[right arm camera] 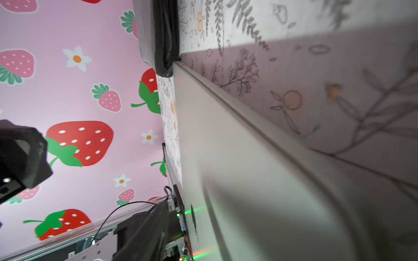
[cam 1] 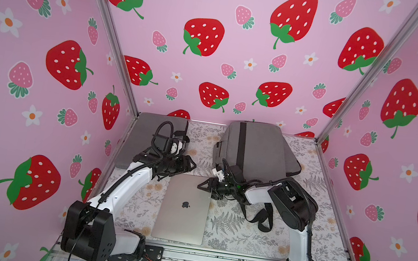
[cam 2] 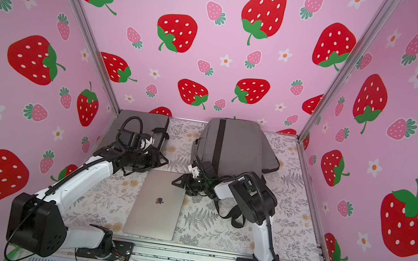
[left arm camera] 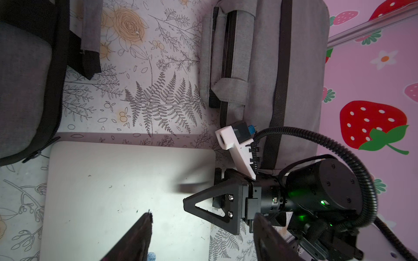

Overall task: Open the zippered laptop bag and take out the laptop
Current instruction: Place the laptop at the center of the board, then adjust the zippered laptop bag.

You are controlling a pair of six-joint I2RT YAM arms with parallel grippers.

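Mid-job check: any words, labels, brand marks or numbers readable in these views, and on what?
Words or numbers: none readable in any view.
Apple logo: a brand mark with no lettering, on the lid of the laptop.

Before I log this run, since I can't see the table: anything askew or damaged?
No damage visible. The laptop lies flat but slightly skewed, a far corner by the laptop bag; backpack straps sprawl under the right arm.

Silver laptop (cam 1: 181, 216); grey laptop bag (cam 1: 143, 132); strawberry-print walls (cam 1: 241, 57)
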